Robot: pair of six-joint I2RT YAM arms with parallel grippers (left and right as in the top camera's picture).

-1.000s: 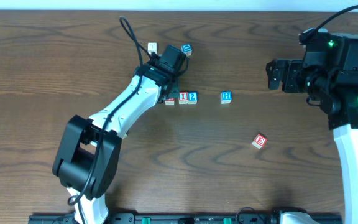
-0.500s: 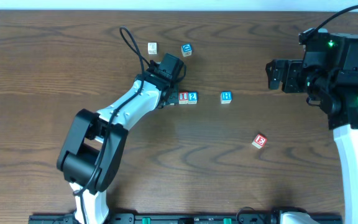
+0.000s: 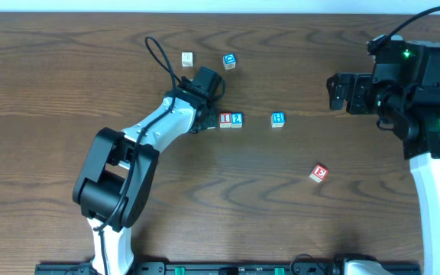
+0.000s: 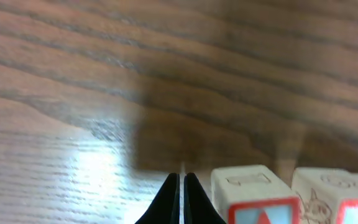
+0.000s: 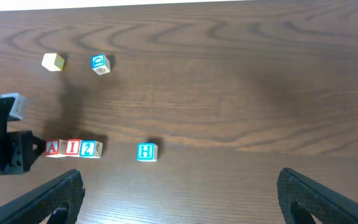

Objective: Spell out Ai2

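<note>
Left gripper (image 4: 182, 185) is pinched tight with nothing between its tips, just left of the pale red-framed "A" cube (image 5: 53, 148). That A, the red "I" cube (image 3: 225, 119) and the blue-framed "2" cube (image 3: 237, 119) sit tight in a row, mid-table. Bare wood separates the 2 from the blue "H" cube (image 3: 278, 118). Right gripper (image 5: 179, 183) is spread wide, holding nothing, well off right.

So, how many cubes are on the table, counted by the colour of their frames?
Red-framed: 3 (A cube, I cube, lone red cube)
Blue-framed: 3 (2 cube, H cube, far blue cube)
Plain pale: 2 (far pale cube, one mostly hidden by the left arm)
Total: 8
</note>
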